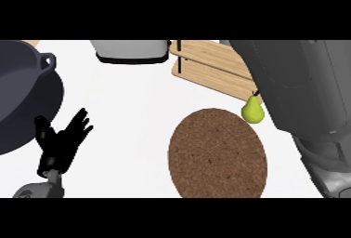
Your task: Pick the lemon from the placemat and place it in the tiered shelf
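A yellow-green, pear-shaped fruit [252, 111] shows just off the upper right rim of the round brown placemat [217, 153], against the edge of my right forearm [302, 88]. It lies by the near corner of the wooden tiered shelf [209, 65]. That wide grey forearm runs up the right side and hides my right hand, but the fruit is not held. Nothing lies on the placemat. My left hand [60, 142] rests open at the lower left, fingers up.
A large dark pot [24, 93] with a side handle fills the left edge, close to my left hand. A grey and white container [130, 50] stands at the back centre, left of the shelf. White counter [130, 121] lies between the pot and the placemat.
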Controlling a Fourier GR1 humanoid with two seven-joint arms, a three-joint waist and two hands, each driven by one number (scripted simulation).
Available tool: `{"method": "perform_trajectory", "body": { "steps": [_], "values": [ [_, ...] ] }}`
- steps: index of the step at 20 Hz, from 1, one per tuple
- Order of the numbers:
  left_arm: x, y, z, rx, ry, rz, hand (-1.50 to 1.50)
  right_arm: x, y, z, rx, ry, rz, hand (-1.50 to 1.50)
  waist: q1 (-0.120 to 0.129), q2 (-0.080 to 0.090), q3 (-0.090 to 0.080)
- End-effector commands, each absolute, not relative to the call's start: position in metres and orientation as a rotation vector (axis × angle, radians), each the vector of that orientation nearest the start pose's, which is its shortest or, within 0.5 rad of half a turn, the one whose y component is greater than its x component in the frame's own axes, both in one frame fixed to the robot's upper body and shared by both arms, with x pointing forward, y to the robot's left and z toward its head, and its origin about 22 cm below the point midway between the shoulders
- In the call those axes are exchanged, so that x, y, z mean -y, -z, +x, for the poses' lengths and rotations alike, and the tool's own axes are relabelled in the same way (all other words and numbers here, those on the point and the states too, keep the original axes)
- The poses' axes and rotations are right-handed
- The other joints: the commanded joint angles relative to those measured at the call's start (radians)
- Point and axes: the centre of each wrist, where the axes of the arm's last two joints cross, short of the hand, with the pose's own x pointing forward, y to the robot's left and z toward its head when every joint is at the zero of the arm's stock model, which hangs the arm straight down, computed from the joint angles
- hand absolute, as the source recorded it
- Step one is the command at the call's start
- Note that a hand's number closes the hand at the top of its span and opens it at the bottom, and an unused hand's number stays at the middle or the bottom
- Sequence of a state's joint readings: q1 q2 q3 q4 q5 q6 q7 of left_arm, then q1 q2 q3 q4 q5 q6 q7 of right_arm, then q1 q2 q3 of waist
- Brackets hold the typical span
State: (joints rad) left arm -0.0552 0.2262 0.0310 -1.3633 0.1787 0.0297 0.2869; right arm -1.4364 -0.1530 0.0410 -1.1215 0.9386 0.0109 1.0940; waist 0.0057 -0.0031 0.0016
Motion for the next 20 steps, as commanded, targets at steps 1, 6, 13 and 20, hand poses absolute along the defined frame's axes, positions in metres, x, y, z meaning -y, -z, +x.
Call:
{"method": "perform_trajectory", "body": {
  "steps": [1, 6, 13, 20],
  "values": [
    [-0.289, 0.034, 0.257, 1.106, -0.048, 0.080, 0.00, 0.072, -0.379, 0.385, 1.366, -0.316, -1.124, 1.50, -0.004, 0.005, -0.003],
    [-0.295, 0.028, 0.244, 1.112, -0.041, 0.109, 0.00, 0.094, -0.365, 0.399, 1.344, -0.366, -1.167, 1.50, 0.001, 0.002, -0.002],
    [-0.297, 0.019, 0.256, 1.130, -0.032, 0.087, 0.00, 0.109, -0.340, 0.431, 1.349, -0.362, -1.171, 1.50, 0.012, 0.007, -0.002],
    [-0.296, 0.033, 0.251, 1.116, -0.025, 0.089, 0.00, 0.119, -0.321, 0.447, 1.352, -0.349, -1.216, 1.50, 0.013, 0.009, -0.002]
  ]
}}
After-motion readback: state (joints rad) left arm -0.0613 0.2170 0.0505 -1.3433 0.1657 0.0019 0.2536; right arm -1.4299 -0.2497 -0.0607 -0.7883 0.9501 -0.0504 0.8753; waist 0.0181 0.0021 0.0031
